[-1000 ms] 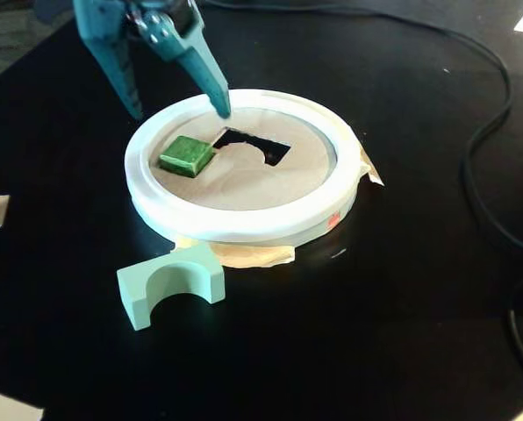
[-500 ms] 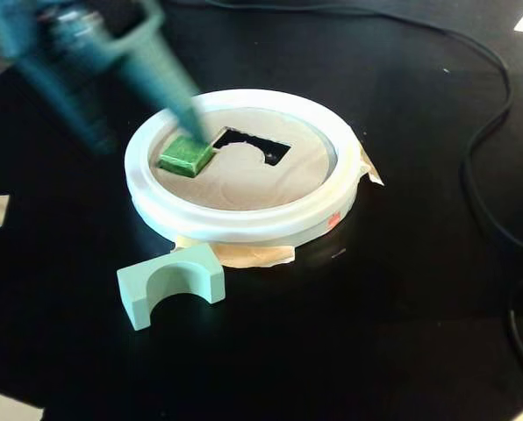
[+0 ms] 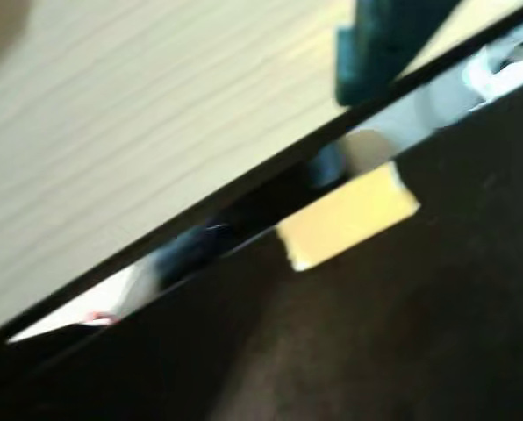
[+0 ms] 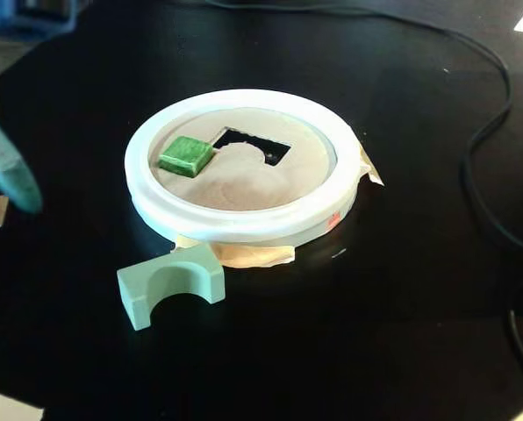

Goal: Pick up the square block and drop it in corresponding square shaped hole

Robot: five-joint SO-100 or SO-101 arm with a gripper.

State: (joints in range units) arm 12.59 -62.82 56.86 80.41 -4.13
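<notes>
At the left edge of the fixed view only a blurred teal finger of the gripper [image 4: 7, 171] can be seen, well apart from the white-rimmed disc [image 4: 244, 224]; whether its jaws are spread or closed cannot be told, and nothing is seen held in it. To the right of the gripper, the square block [image 4: 186, 155] sits on the tan face of the disc, apparently seated in or over the square shaped hole, which cannot be seen separately because the block covers that spot. Just past the block, further from the gripper, the arch-shaped cutout [image 4: 253, 145] is open and dark. The pale arch block [image 4: 169, 285] lies on the black worktop [image 4: 402, 307] in front of the disc, nearer the gripper's side. The wrist view is smeared by motion and shows only a worktop edge and a yellowish tape scrap [image 3: 345, 219], so it is of little help here. If the block is judged not fully dropped, it would best be approached from directly above, with the jaws opened wider than the block and aligned to its flat sides, so that the disc rim is not struck. A light downward press on the top face may be enough, and the block should be kept clear of the neighbouring arch cutout.
</notes>
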